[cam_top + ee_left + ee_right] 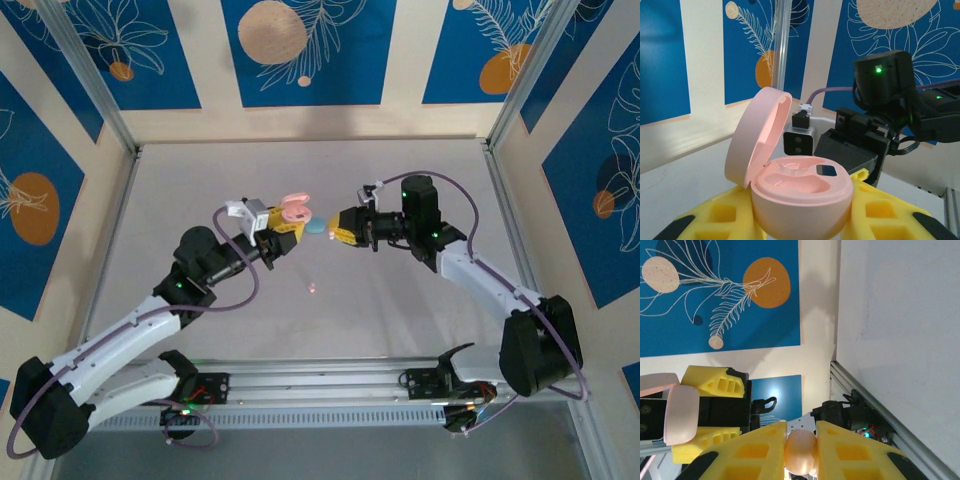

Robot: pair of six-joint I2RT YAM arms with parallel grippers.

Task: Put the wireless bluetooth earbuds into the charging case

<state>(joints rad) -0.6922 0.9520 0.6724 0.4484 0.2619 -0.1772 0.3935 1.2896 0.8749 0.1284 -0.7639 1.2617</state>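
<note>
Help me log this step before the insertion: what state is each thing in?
pink charging case: lid open, held off the table by the left gripper.
left gripper: shut on the pink charging case.
right gripper: shut on a pink earbud.
pink earbud: pinched between the right gripper's fingers, not yet in the case.
teal item: lying loose on the table between the grippers.

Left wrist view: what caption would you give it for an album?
Left gripper grips the open pink charging case, lid raised, facing the right arm.
</note>
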